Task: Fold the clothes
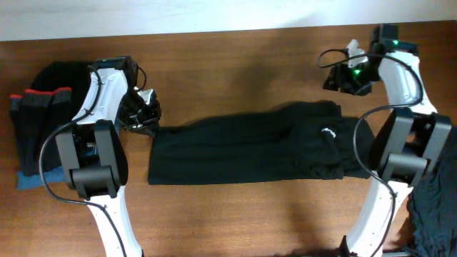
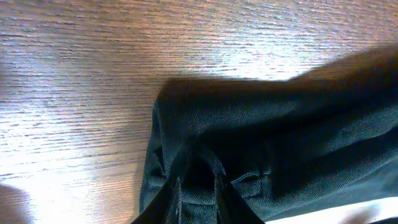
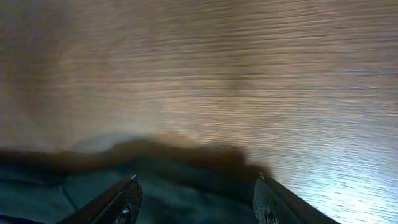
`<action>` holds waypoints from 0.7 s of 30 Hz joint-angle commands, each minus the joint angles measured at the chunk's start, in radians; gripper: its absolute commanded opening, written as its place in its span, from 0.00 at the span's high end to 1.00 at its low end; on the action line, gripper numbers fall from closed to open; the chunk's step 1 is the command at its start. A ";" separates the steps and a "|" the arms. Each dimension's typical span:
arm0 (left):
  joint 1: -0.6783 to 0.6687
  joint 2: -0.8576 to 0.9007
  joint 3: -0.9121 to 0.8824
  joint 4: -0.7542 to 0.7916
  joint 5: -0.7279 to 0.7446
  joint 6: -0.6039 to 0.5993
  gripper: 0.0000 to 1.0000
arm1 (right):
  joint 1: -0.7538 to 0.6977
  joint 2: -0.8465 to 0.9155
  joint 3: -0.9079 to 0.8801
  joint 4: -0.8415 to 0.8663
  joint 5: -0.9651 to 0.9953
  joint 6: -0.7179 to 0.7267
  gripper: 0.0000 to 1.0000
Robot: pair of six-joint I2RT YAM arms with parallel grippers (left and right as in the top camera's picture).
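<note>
Overhead view: the black garment (image 1: 243, 150) lies long-ways across the middle of the table (image 1: 235, 64), roughly flat. The end by my left arm is fairly square. The end by my right arm is rumpled, w/ a small white logo (image 1: 329, 133) near it.

Handling, my guess: thin soft knit, light, no stiffness at all. It'll sag and drape from any pinch, and a one-corner lift would just drag the rest along. The weave looks matte, so prob. not slippery on the wood, but layers can slide over each other. Not fragile. Best holds are edges and corners, both ends at once so the fold line stays straight, and not mid-panel, where I'd bunch two layers.

My left gripper (image 1: 145, 118) sits at the far corner of the left end. In the left wrist view my jaws look closed on a small tuck of the cloth, w/ the edge curling up round them. My right gripper (image 3: 196, 180) hangs over the far edge of the right end. Its jaws are wide apart w/ nothing between them, dark cloth just below and bare wood beyond.

Surface is brown wood-grain, flat, w/ some glare patches. There's plenty of bare top beyond the garment for folding over.

Round about: a folded stack (image 1: 39, 135) of dark pieces w/ red trim and a bit of blue sits beside my left arm. A dark heap (image 1: 437, 214) lies at the table edge by my right arm base. Both are apart from the garment.
</note>
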State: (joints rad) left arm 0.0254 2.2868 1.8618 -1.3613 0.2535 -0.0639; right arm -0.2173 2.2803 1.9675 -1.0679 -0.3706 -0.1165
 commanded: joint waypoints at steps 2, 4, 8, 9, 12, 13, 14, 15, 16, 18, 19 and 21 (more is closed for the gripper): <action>0.003 -0.040 0.005 0.002 -0.007 0.010 0.81 | 0.043 0.004 0.019 -0.021 0.069 -0.010 0.36; 0.003 -0.040 0.005 0.002 -0.007 0.010 0.81 | 0.046 0.014 0.019 -0.036 0.101 -0.006 0.36; 0.003 -0.040 0.005 0.003 -0.007 0.010 0.81 | 0.044 0.020 0.018 -0.065 0.150 -0.006 0.36; 0.003 -0.040 0.005 0.003 -0.007 0.010 0.81 | 0.044 0.020 0.018 -0.070 0.152 -0.006 0.36; 0.003 -0.040 0.005 0.002 -0.007 0.010 0.81 | 0.040 0.021 0.017 -0.080 0.152 -0.006 0.36; 0.003 -0.040 0.005 0.002 -0.007 0.010 0.81 | 0.040 0.021 0.016 -0.084 0.151 -0.006 0.36; 0.003 -0.040 0.005 0.002 -0.007 0.010 0.81 | 0.040 0.022 0.014 -0.085 0.151 -0.005 0.36; 0.003 -0.040 0.005 0.002 -0.007 0.010 0.81 | 0.040 0.023 0.010 -0.087 0.151 0.000 0.36; 0.003 -0.040 0.005 0.002 -0.007 0.010 0.81 | 0.040 0.023 0.005 -0.089 0.151 0.001 0.37; 0.003 -0.040 0.005 0.000 -0.007 0.010 0.81 | 0.040 0.023 -0.014 -0.092 0.151 0.001 0.36; 0.003 -0.040 0.005 -0.002 -0.007 0.010 0.81 | 0.040 0.023 -0.027 -0.092 0.151 0.001 0.36; 0.003 -0.040 0.005 -0.002 -0.008 0.010 0.81 | 0.040 0.023 -0.053 -0.090 0.151 0.001 0.36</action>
State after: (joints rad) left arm 0.0254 2.2868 1.8618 -1.3617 0.2535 -0.0639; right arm -0.1715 2.2845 1.9499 -1.1542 -0.2321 -0.1158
